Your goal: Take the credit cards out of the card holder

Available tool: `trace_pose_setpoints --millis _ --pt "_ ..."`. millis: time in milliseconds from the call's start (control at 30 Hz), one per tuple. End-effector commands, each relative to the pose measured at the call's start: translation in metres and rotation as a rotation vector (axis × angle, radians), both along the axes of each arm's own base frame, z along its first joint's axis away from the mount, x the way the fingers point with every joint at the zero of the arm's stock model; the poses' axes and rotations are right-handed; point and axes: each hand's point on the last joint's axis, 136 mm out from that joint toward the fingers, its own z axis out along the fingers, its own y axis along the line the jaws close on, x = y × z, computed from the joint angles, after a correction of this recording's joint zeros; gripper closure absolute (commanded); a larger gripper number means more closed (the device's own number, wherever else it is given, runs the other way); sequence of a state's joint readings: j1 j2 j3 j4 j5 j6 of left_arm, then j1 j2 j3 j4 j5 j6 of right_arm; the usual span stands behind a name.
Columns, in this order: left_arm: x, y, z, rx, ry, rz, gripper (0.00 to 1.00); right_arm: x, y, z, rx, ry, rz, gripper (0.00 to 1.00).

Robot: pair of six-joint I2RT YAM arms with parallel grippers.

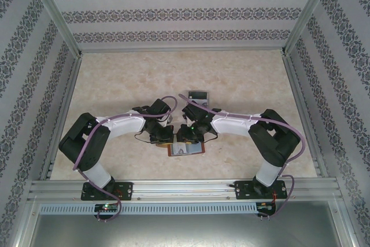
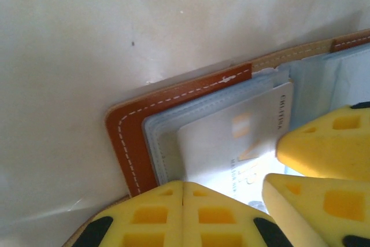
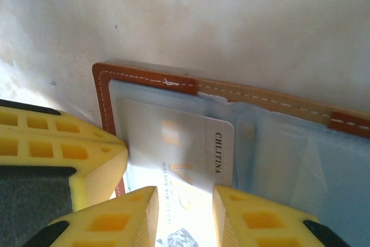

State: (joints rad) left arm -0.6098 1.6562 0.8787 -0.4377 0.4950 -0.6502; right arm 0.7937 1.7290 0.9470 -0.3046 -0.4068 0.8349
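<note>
Table [image 1: 115, 79]: bare tan top | card holder [image 3: 144, 76]: lies opened flat at near centre, between both arms | left gripper [image 2: 182, 192]: fully closed, empty, tips on holder's left edge; I judge it pins the holder | right gripper [image 3: 185, 201]: part open, fingers straddling the pale credit card [image 3: 173, 143], which sits in its pocket; I see no grip.

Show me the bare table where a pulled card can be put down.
Free: the wide far strip of beige table between the back wall and the small clear rectangular tray; also the patch between the right arm and right wall. Crowded: the middle, around the reddish-brown leather card holder.
</note>
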Motion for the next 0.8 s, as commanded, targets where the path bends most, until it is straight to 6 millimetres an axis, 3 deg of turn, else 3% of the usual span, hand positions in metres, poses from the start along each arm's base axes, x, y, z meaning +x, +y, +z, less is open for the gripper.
trace_pose_setpoints --millis 0,267,567,767 --pt "-0.001 0.002 0.006 0.038 -0.006 -0.031 0.99 0.001 -0.009 0.004 -0.029 -0.009 -0.011 0.68" --pt "0.003 -0.01 0.023 -0.023 -0.018 -0.013 0.99 0.004 -0.005 0.014 0.001 -0.024 -0.013 0.67" --pt "-0.002 -0.018 0.01 -0.043 0.021 -0.015 0.99 0.008 -0.008 0.016 0.011 -0.025 -0.026 0.68" --pt "-0.008 -0.012 -0.006 -0.001 0.05 -0.034 0.99 0.007 -0.011 0.014 0.025 -0.015 -0.03 0.69"
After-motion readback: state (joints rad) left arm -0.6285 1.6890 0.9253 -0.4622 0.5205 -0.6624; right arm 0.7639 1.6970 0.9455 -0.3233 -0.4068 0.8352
